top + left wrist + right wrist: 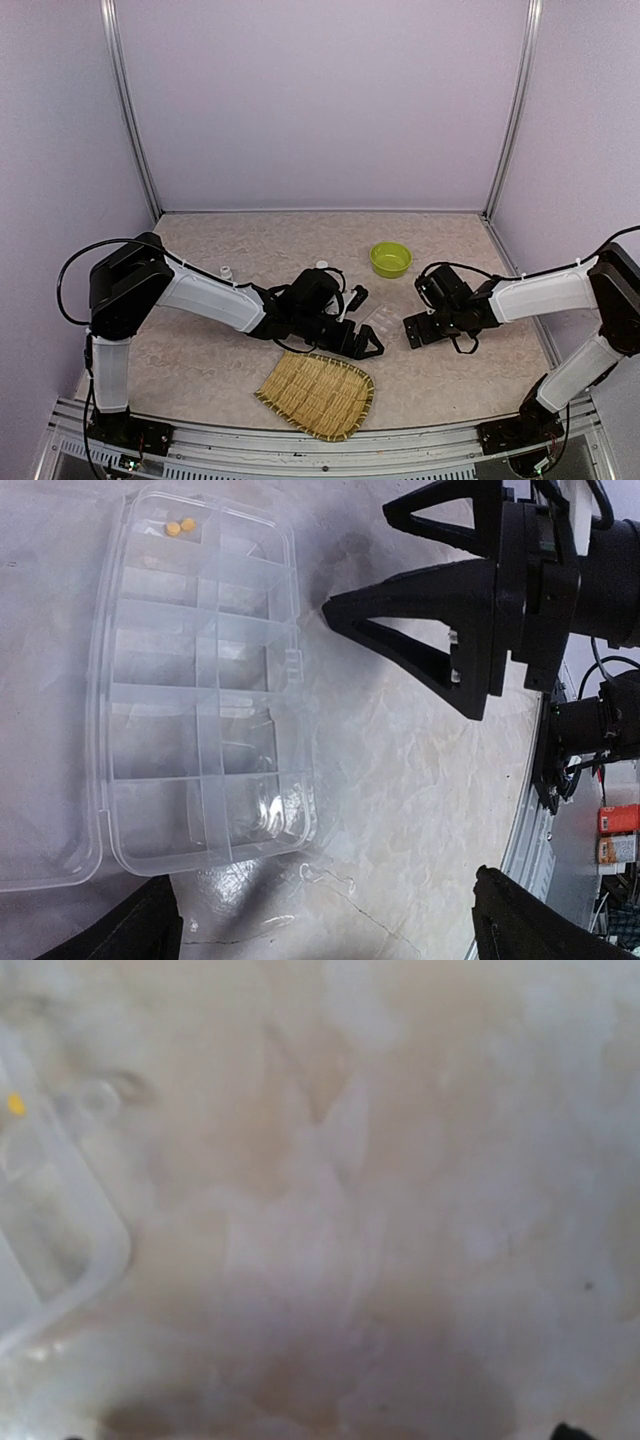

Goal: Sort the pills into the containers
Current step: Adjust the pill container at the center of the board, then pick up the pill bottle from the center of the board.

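Note:
The clear organiser box lies on the table between my two grippers, its lid open. In the left wrist view the box shows several compartments, and two yellow pills lie in an end one. My left gripper is wide open and empty beside the box, with its fingertips at the bottom corners of that view. My right gripper is open and empty, low over the table just right of the box; it also shows in the left wrist view. The blurred right wrist view shows the box corner with one yellow pill.
A lime-green bowl stands behind the box. A woven bamboo tray lies at the near edge. Two small white objects sit behind the left arm. Purple walls enclose the table.

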